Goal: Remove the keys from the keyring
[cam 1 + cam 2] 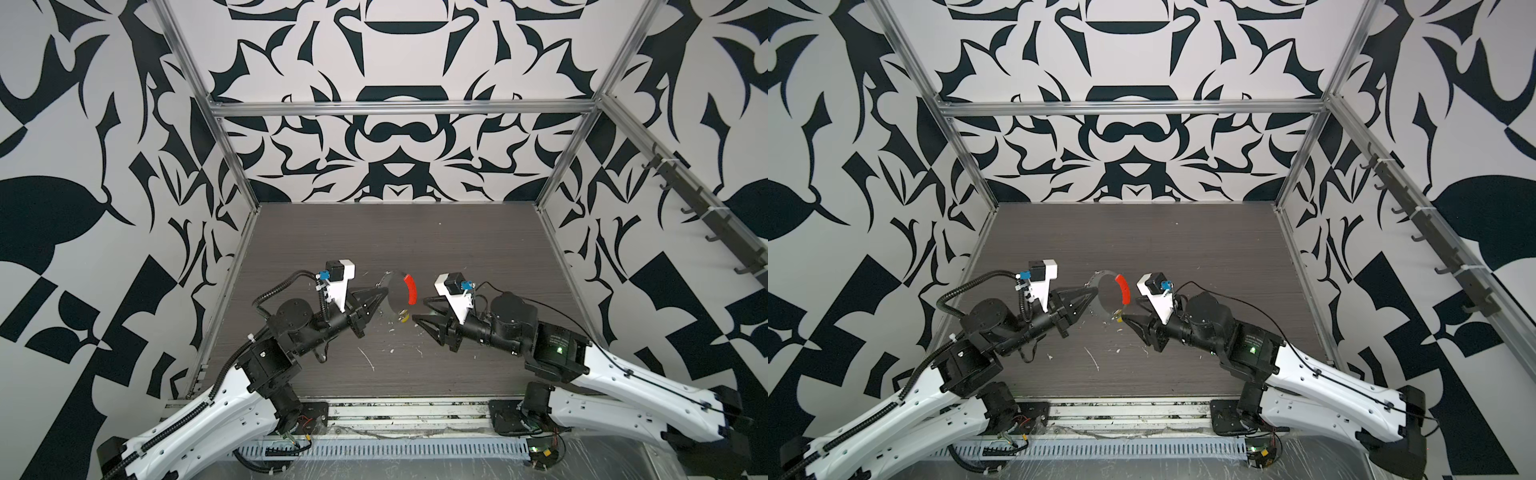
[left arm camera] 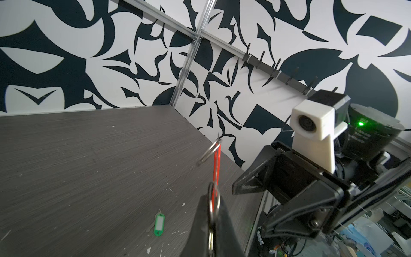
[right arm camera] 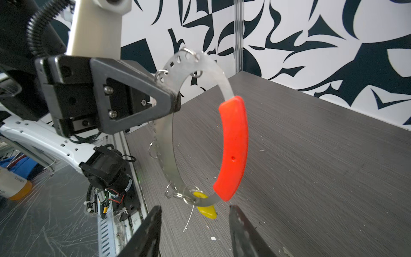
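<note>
The left gripper (image 3: 175, 103) is clamped shut on the metal band of the keyring (image 3: 166, 155), which is held upright above the table (image 3: 311, 166) (red sleeve (image 3: 234, 146) turned towards the other arm). The right gripper (image 3: 195, 208) is parted and empty, just beside the yellow tag (image 3: 209, 212) hung from the ring. The green tag (image 2: 159, 223) is laid flat on the table, apart.

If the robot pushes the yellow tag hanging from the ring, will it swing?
Probably, yes: the yellow tag hangs loosely from a small split ring on the keyring, so it should swing or twist. It looks like thin, smooth plastic, so it is likely light and slippery.
</note>
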Available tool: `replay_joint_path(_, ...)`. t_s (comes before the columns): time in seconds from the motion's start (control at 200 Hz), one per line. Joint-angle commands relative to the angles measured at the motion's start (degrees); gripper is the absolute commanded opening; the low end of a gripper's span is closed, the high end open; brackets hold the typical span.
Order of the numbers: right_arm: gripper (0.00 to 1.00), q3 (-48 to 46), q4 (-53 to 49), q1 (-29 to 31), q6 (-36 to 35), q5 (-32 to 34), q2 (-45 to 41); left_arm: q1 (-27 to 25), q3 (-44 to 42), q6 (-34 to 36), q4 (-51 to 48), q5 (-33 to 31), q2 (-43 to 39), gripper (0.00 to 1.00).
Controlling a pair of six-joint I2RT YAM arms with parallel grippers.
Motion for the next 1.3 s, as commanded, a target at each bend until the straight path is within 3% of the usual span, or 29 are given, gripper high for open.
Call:
replay_joint_path(0.0, 0.51, -0.53, 2.12, 0.09, 0.71, 5.48, -1.72, -0.19, 4.78, 2.67, -4.86, -2.34, 1.94, 0.00)
replay_joint_path(0.145, 0.52, -2.28, 2.87, 0.09, 1.26, 6.42, -2.66, -3.56, 8.47, 5.18, -9.75, -7.27, 4.62, 0.00)
replay_joint_path(0.245, 0.52, -3.78, 5.06, 0.09, 2.54, 4.24, -2.13, -4.44, 8.17, 5.67, -8.95, -5.83, 4.65, 0.00)
replay_joint_path(0.385, 0.55, -4.82, 4.17, -0.63, 7.19, 14.15, -2.41, -4.43, 6.60, 7.28, -6.80, -3.71, 2.67, 0.00)
replay_joint_path(0.48, 0.58, -7.28, 5.80, -3.67, 10.01, 13.04, -5.18, -4.45, 5.44, 7.51, -5.18, -3.81, 0.70, 0.00)
replay_joint_path(0.675, 0.53, -12.01, 12.40, -13.05, 17.54, -10.56, -2.99, -4.45, 5.02, 8.85, -3.06, -3.12, -2.00, 0.00)
replay_joint_path(0.775, 0.39, -14.91, 19.50, -13.18, 20.99, -17.28, 0.02, -4.44, 4.61, 9.43, -1.28, -2.69, -2.36, 0.00)
replay_joint_path(0.88, 0.37, -16.01, 26.73, -13.25, 24.69, -24.39, 4.75, -4.40, 3.81, 9.79, 1.45, -1.39, -2.65, 0.00)
replay_joint_path(1.05, 0.27, -18.10, 40.37, -13.11, 31.72, -28.24, 11.91, -4.41, 3.75, 10.12, 3.49, -0.58, -1.93, 0.00)
replay_joint_path(1.295, 0.23, -18.35, 55.55, -13.04, 38.88, -29.75, 19.76, -4.43, 3.63, 9.61, 4.90, 1.82, -0.65, 0.00)
